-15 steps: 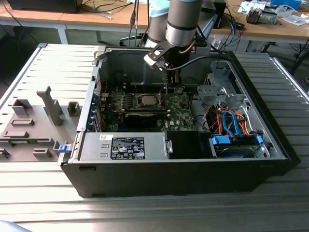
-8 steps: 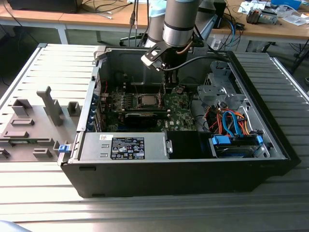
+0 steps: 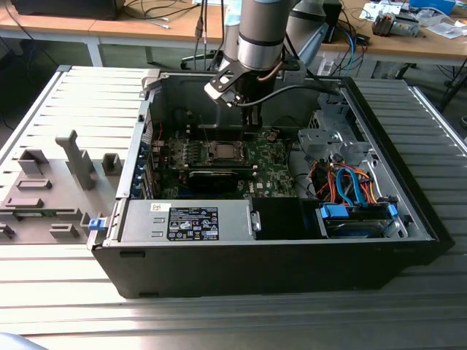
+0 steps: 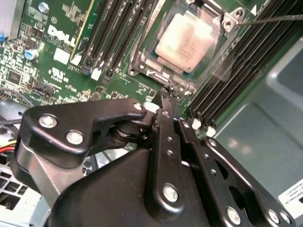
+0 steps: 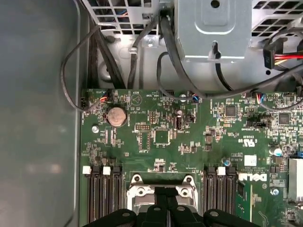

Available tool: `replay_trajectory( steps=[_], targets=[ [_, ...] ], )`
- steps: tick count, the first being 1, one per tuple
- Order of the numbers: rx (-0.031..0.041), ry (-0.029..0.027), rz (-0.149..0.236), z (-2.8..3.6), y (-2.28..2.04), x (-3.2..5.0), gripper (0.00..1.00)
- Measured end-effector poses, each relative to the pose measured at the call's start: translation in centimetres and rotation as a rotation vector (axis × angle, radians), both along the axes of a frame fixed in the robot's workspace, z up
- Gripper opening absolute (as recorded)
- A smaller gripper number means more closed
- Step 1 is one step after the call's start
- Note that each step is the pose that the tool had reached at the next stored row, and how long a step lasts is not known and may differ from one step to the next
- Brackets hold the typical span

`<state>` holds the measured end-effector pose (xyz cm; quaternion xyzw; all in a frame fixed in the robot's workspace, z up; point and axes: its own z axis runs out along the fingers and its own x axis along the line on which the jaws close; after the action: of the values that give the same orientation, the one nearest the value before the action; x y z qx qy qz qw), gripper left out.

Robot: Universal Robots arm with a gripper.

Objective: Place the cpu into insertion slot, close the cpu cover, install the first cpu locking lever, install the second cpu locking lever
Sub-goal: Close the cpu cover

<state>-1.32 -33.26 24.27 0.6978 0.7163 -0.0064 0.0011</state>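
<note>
Silver-grey on top, the cpu (image 4: 187, 37) sits in the insertion slot (image 4: 137, 64) on the green motherboard (image 4: 61, 56), inside the open computer case (image 3: 219, 270). The cpu cover (image 4: 225, 29) lies flat around it like a frame. My gripper (image 4: 167, 96) hangs just beside the slot's edge. My jaws are pinched tight together at the tips.

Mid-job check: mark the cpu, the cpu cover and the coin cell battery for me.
cpu (image 4: 187, 38): second wrist view, middle of its silvery top.
cpu cover (image 4: 146, 49): second wrist view, frame strip beside the cpu.
coin cell battery (image 5: 117, 116): first wrist view, centre of its round face.
</note>
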Motion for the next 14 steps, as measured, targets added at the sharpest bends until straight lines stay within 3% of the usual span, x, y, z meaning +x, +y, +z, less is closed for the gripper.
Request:
replay_trajectory(
  steps=[3, 6, 14],
  targets=[
    [-0.0002, 0.0001, 0.0, -0.11, -0.01, -1.38, 0.11],
    [0.0, 0.0, 0.0, -0.77, 0.0, -3.54, 0.11],
    [-0.0001, 0.0, 0.001, -1.85, -0.01, -4.69, 0.11]
  ],
)
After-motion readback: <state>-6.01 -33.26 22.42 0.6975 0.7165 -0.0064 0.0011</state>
